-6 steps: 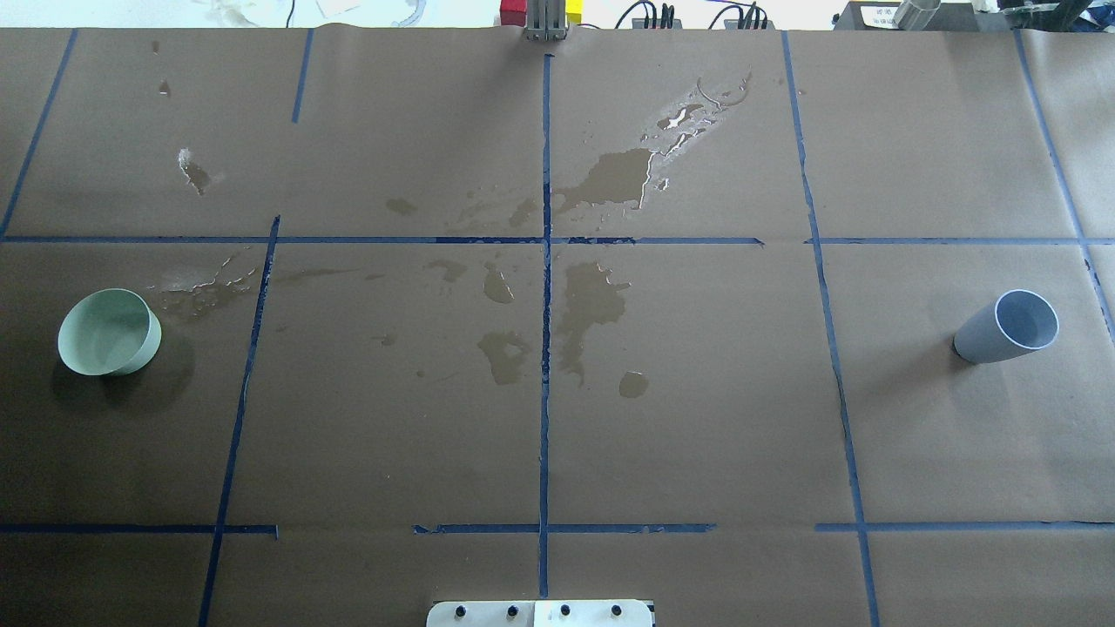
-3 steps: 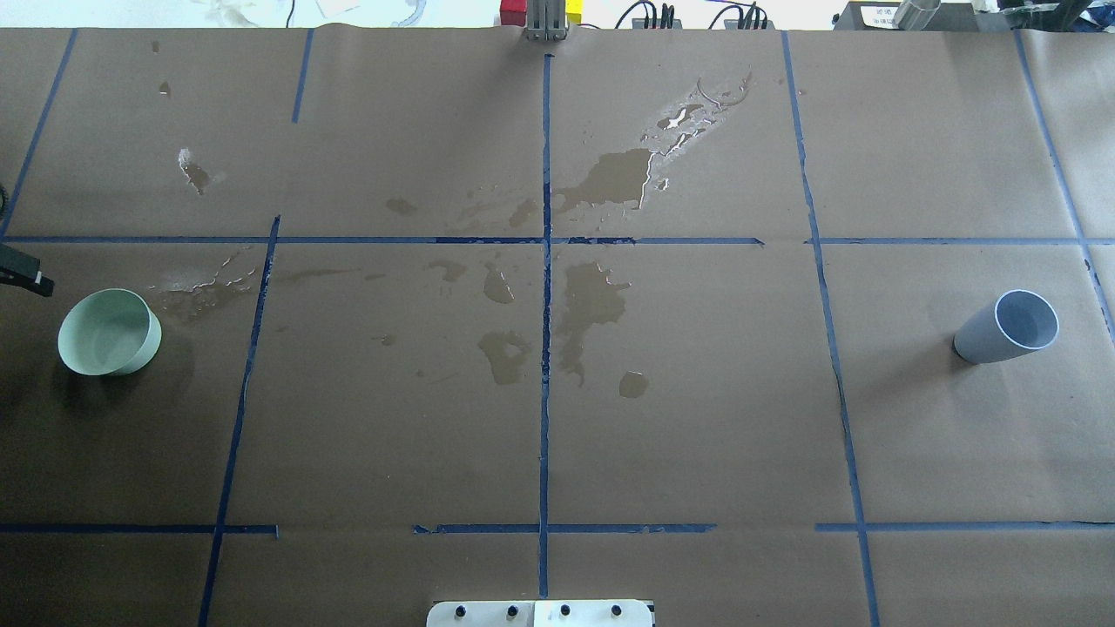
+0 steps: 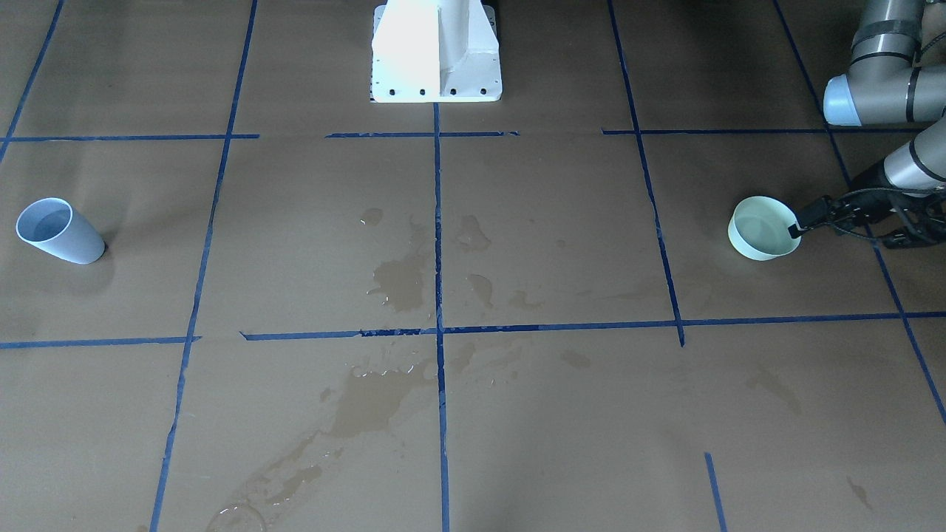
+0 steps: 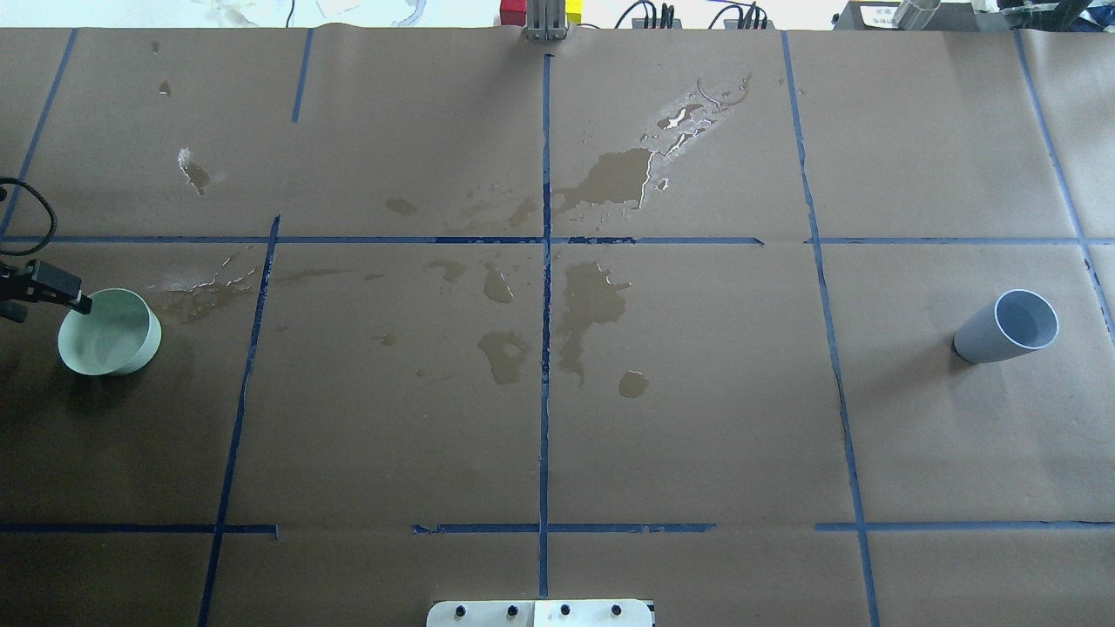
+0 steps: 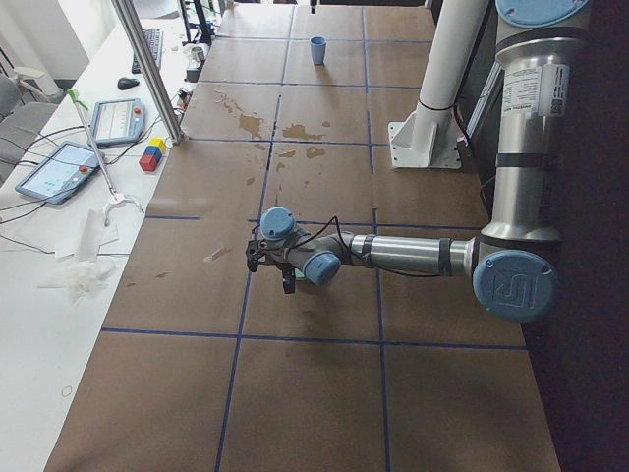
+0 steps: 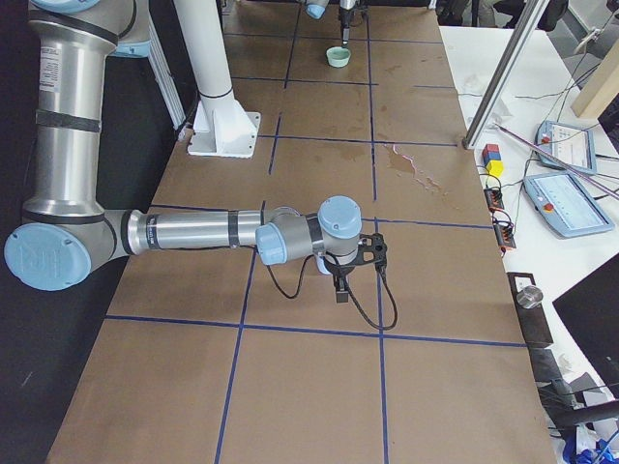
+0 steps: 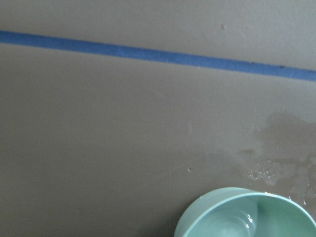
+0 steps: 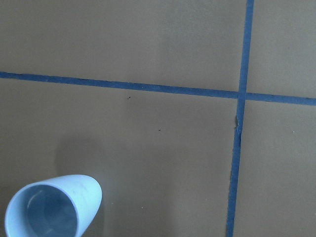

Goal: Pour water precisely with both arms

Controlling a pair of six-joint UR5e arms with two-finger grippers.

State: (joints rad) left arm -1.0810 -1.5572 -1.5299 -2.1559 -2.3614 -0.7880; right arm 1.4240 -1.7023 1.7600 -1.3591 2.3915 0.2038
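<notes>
Wet-stained brown paper point(image 4: 697, 418), blue tape point(image 4: 544, 435)

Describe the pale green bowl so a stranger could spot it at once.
On the brown paper-covered table gridded with blue tape, look to the robot's left end. The bowl stands there by the left gripper: squat, wide, mint green, unlike the taller grey-blue cup at the opposite end.

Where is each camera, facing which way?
Front-facing: across table, facing pedestal; left arm at view's right.
Overhead: behind pedestal, looking down; left arm's tip.
Exterior left: table's end; left arm near.
Exterior right: opposite end; right arm near.
Left wrist: above green bowl; no body.
Right wrist: above blue cup; no body.
Shared: overhead and front-facing show both vessels.
</notes>
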